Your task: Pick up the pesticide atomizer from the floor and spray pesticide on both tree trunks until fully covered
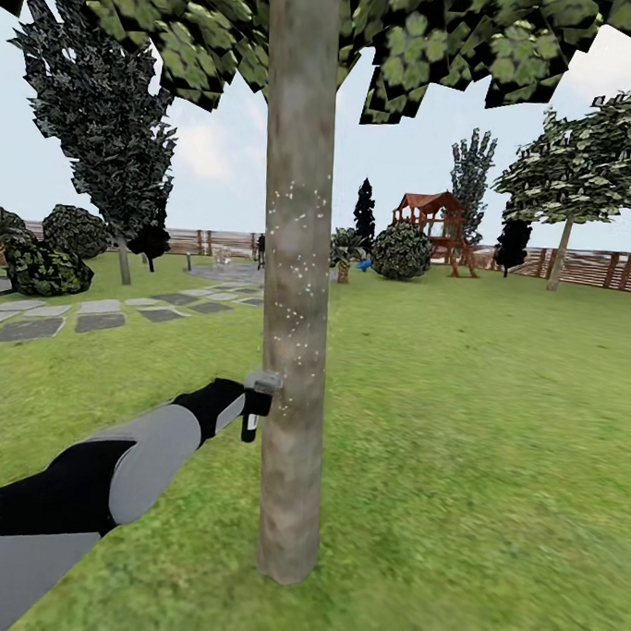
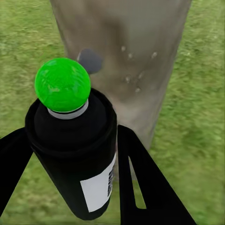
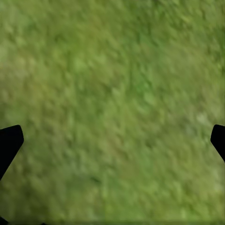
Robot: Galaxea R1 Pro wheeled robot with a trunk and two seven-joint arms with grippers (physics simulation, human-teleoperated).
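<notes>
L gripper (image 2: 70, 154) clamped on pesticide atomizer (image 2: 70, 140) (green dot up top), just beside tree trunk (image 1: 295, 259); R gripper (image 3: 112, 145) spread wide over grass (image 3: 112, 93).

Even, bright daylight fills my head view, with no clear source and barely any cast shadow under the tree trunk (image 1: 295, 287). Distant foliage looks blocky and jagged. The lawn (image 3: 112, 108) below my right wrist is a soft blur; nothing glares.
</notes>
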